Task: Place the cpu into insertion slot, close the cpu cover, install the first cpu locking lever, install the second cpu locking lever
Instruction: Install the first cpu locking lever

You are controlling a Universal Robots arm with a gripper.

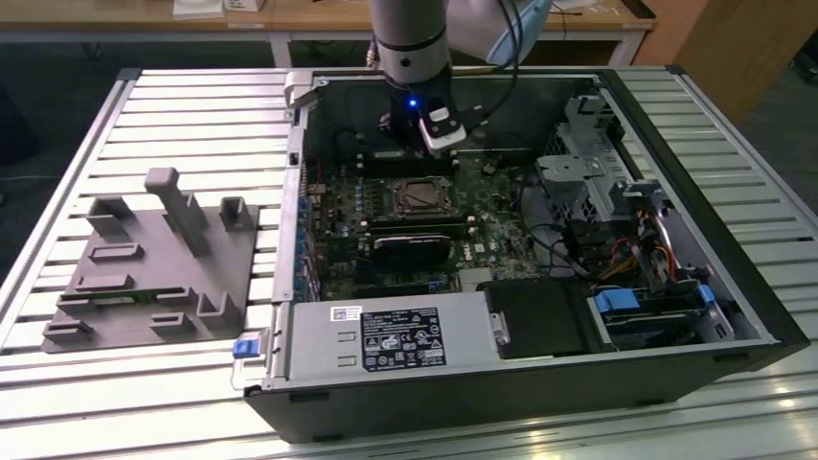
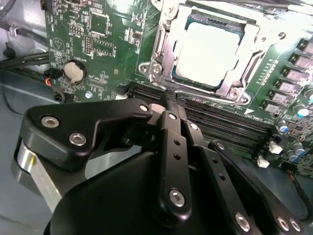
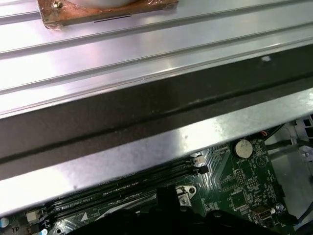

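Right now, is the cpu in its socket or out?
In: the cpu lies flat inside the socket, with the cpu cover framing it.

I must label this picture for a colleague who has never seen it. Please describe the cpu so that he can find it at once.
Find the open black computer case on the slatted table; inside lies the green motherboard. Near the board's middle sits a metal socket, with the cpu cover closed around the cpu. The cpu is the pale, flat square in that frame, unlike the long black memory slots beside it.
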